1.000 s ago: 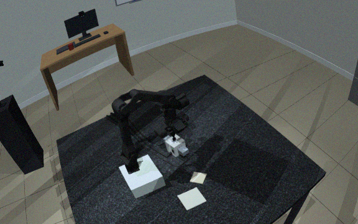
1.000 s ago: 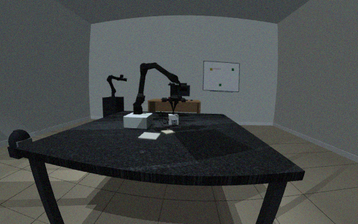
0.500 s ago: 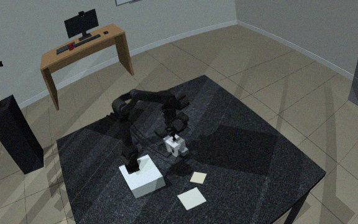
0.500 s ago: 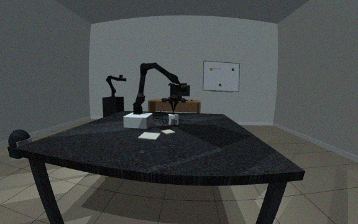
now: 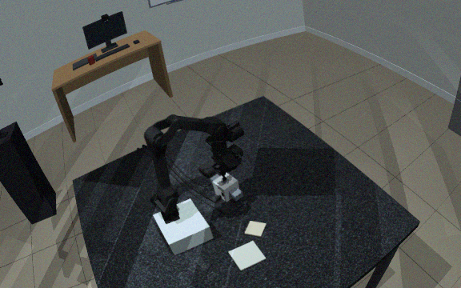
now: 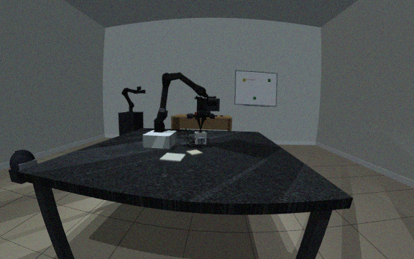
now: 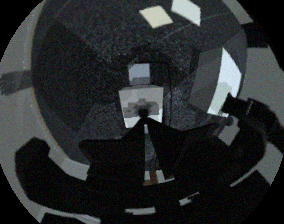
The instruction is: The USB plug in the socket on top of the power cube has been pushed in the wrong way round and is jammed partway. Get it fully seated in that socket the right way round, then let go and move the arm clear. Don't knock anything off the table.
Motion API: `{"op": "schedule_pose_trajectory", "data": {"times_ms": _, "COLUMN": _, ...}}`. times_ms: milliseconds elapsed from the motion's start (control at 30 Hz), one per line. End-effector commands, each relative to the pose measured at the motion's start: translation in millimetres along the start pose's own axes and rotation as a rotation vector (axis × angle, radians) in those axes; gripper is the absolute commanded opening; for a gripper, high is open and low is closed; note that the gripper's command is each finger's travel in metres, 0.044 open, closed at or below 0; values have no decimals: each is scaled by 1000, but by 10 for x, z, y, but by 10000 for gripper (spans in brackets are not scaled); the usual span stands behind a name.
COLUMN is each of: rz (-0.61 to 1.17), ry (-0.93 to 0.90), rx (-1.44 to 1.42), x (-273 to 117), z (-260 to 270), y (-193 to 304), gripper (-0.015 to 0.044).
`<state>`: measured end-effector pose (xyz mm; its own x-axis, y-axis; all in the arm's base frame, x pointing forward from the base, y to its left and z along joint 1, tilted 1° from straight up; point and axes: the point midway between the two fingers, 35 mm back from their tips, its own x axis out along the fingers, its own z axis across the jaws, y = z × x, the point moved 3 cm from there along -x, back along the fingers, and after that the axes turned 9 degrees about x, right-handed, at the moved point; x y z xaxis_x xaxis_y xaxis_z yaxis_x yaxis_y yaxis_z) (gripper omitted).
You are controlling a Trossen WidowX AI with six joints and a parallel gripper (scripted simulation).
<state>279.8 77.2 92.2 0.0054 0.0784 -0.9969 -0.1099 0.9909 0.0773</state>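
The power cube (image 5: 230, 185) (image 6: 196, 136) (image 7: 129, 94) is a small whitish cube standing on the dark table. A pale blue-grey block (image 5: 236, 194) (image 6: 201, 140) (image 7: 139, 71) sits at its side. My gripper (image 5: 224, 177) (image 6: 200, 129) (image 7: 144, 120) points straight down over the cube's top, its fingers nearly together. It is shut on the USB plug (image 7: 143, 112), which shows only as a small dark shape at the fingertips, against the cube's top. The socket is hidden under the tips. How deep the plug sits and which way round it is cannot be told.
The arm's white base block (image 5: 186, 231) (image 6: 159, 140) (image 7: 230, 75) stands beside the cube. A cream note (image 5: 255, 228) (image 6: 194, 152) (image 7: 156, 16) and a larger pale note (image 5: 247, 255) (image 6: 172, 157) (image 7: 187, 11) lie on the table. Thin dark cables run near the cube.
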Motion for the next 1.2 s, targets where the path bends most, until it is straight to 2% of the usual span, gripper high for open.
{"op": "schedule_pose_trajectory", "data": {"times_ms": 0, "rz": 1, "ry": 3, "rx": -5, "x": 16, "z": -1, "y": -1, "gripper": 0}}
{"op": "schedule_pose_trajectory", "data": {"times_ms": 1167, "rz": 1, "ry": 3, "rx": -5, "x": 50, "z": -1, "y": -5, "gripper": 0}}
